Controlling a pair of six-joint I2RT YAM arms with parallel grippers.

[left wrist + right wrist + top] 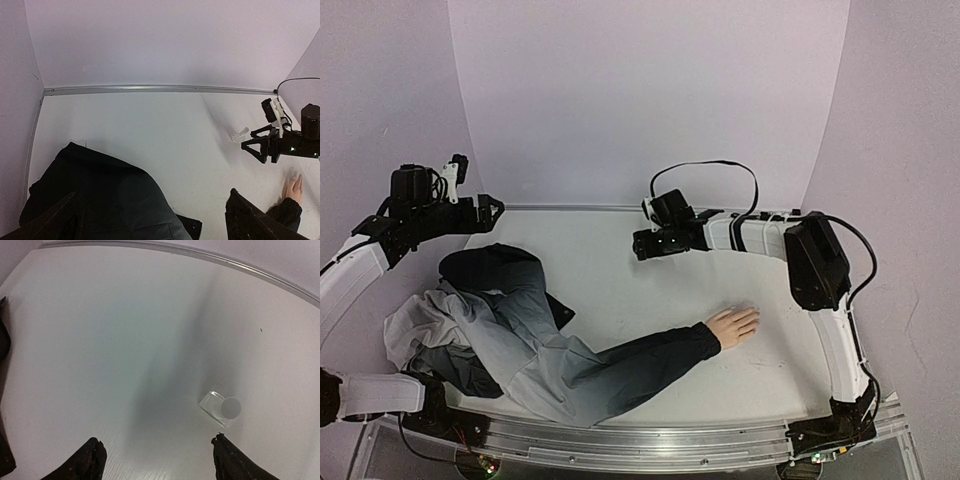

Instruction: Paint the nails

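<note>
Top: nails (753, 316) on mannequin hand (733, 326), right side of bench (620, 290), well apart from both arms. Left wrist: left jaws wide open, empty. Right wrist: right jaws wide open, empty; bottle (222, 409) just ahead, ungrasped. Prob. 0 nails painted.

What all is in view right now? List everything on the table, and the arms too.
Mannequin hand: one, pale peach, right of centre, lying on the table at the sleeve's end; nails too small to make out.
Jacket: one, dark with grey lining, heaped at the left, one sleeve stretched rightward.
Small bottle: one, clear with a greyish round end, lying on the table just ahead of the right gripper.
Table: one, white.
Backdrop: one, pale, flat walls behind and beside the table.
Left gripper: black, far left, open, holding nothing.
Right gripper: black, far centre, open, holding nothing.
</note>
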